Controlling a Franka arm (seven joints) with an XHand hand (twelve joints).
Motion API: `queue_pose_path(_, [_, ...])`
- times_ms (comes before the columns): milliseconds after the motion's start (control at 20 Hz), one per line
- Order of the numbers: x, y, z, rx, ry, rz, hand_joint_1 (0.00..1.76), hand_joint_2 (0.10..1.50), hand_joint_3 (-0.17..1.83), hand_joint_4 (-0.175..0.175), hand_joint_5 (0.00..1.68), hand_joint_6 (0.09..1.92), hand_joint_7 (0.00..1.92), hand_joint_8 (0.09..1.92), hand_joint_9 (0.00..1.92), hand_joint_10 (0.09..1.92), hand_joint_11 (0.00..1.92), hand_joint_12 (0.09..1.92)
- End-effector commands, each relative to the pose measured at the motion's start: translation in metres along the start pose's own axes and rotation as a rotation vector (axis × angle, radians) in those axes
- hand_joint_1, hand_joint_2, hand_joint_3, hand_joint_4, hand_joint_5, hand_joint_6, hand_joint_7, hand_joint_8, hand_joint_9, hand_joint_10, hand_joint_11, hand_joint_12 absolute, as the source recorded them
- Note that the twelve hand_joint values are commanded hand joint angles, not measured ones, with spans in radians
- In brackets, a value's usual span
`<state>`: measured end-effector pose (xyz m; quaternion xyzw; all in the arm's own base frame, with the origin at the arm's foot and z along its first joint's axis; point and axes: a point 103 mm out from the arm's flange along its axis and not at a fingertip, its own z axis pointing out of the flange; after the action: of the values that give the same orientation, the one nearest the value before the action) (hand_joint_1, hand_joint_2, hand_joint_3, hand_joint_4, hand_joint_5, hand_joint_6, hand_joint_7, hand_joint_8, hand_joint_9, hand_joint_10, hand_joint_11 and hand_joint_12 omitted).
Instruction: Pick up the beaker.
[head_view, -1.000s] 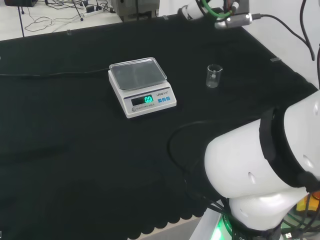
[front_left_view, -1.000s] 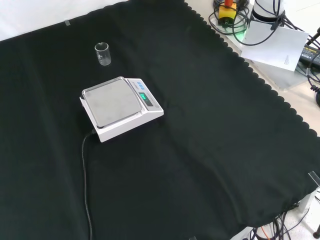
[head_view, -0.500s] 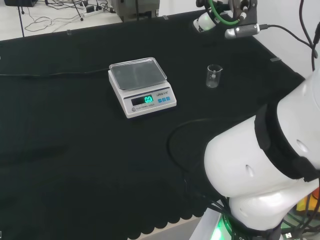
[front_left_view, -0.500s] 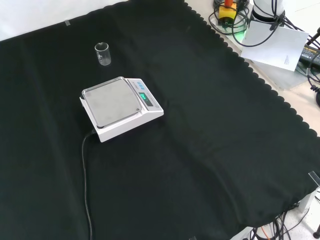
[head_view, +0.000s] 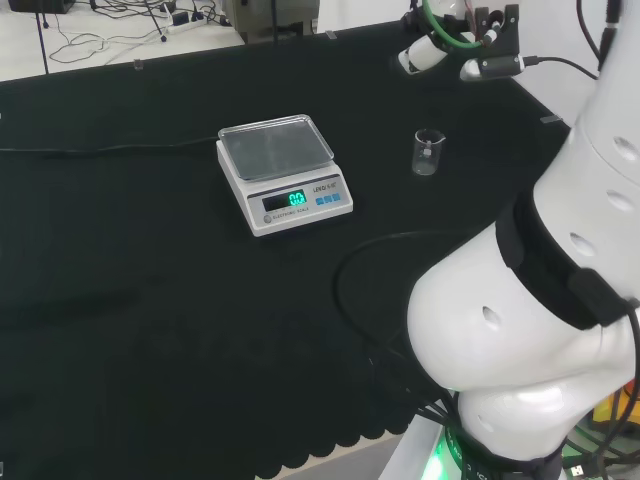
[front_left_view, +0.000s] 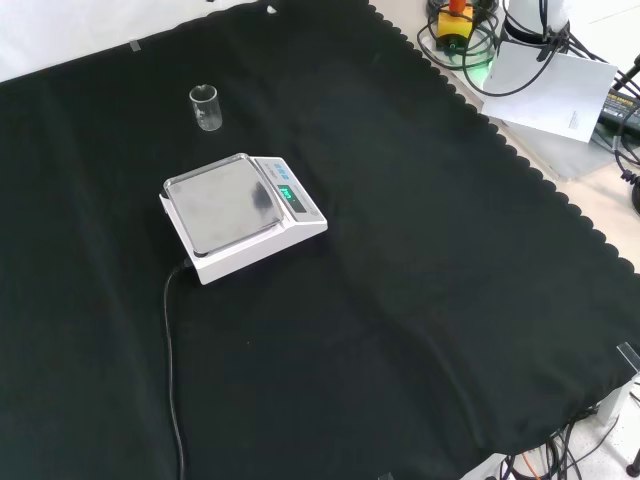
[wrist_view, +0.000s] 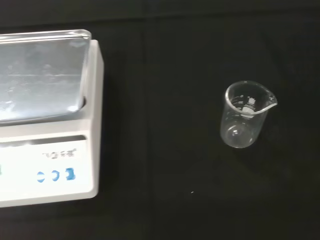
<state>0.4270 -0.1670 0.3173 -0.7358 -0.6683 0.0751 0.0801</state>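
A small clear glass beaker (head_view: 428, 152) stands upright and empty on the black cloth, to the right of the scale in the head view. In the front view the beaker (front_left_view: 206, 107) is beyond the scale, near the cloth's far edge. The wrist view looks down on the beaker (wrist_view: 245, 115), its spout turned away from the scale. Part of the hand (head_view: 424, 56), with a green cable at the wrist, hangs high above the cloth, beyond the beaker and apart from it. Its grip state is hidden.
A white scale (head_view: 283, 172) with a steel pan and a lit green display sits mid-cloth; its black cable (front_left_view: 170, 360) runs toward the front view's bottom. The arm's big white links (head_view: 540, 330) take up the head view's right. The cloth's scalloped edge (front_left_view: 520, 160) runs along the right.
The arm's end has moved right in the head view, nearer above the beaker, and the big white links have swung. Beaker and scale have stayed put.
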Motion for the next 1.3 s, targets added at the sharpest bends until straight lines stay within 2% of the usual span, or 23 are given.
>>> queue_pose_path(50, [-0.036, 0.032, 0.021, 0.024, 0.051, 0.005, 0.58, 0.89, 0.33, -0.022, 0.41, 0.09, 0.26, 0.66, 0.29, 0.80, 0.00, 1.36])
queue_pose_path(250, [-0.040, 0.045, 0.035, 0.041, 0.049, -0.018, 0.59, 0.89, 0.33, -0.025, 0.42, 0.09, 0.26, 0.66, 0.29, 0.81, 0.00, 1.36])
queue_pose_path(700, [-0.055, 0.075, 0.064, 0.094, 0.072, -0.026, 0.60, 0.89, 0.34, -0.027, 0.43, 0.09, 0.26, 0.66, 0.29, 0.81, 0.00, 1.36])
queue_pose_path(1300, [-0.061, 0.102, 0.086, 0.143, 0.089, -0.020, 0.61, 0.89, 0.34, -0.029, 0.43, 0.09, 0.26, 0.67, 0.29, 0.81, 0.00, 1.36])
